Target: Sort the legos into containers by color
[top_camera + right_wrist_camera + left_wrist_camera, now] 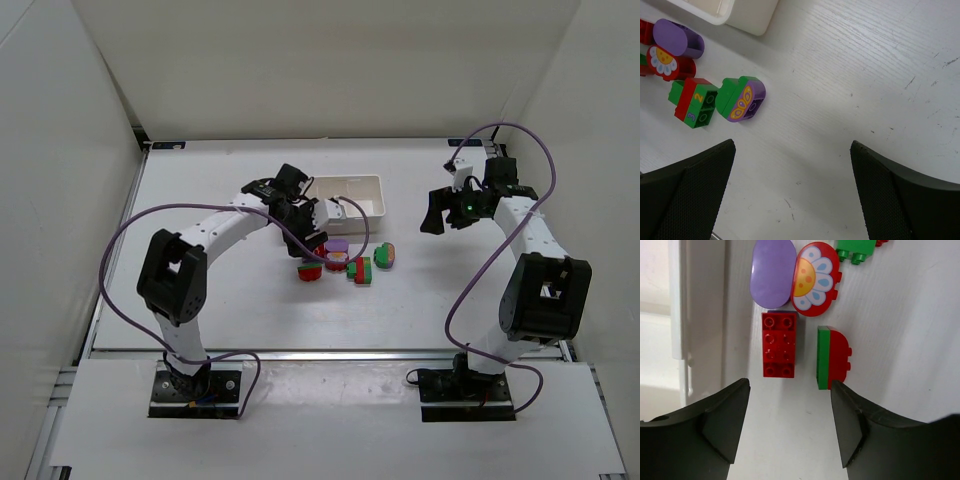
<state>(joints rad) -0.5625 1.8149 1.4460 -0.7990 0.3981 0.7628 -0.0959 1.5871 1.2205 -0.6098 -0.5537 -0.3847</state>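
Observation:
The legos lie in a cluster just in front of the white tray. In the left wrist view a red studded brick, a green-and-red rounded brick, a purple oval and a red flower piece lie beyond my left gripper. It is open, with bare table between its fingers. My right gripper is open over bare table, right of a green-and-purple butterfly piece and a green-red stack. The tray's compartments are only partly hidden by the left arm.
The tray wall runs close along the left of the left gripper. White enclosure walls surround the table. Purple cables loop from both arms. The right arm hovers at the table's far right.

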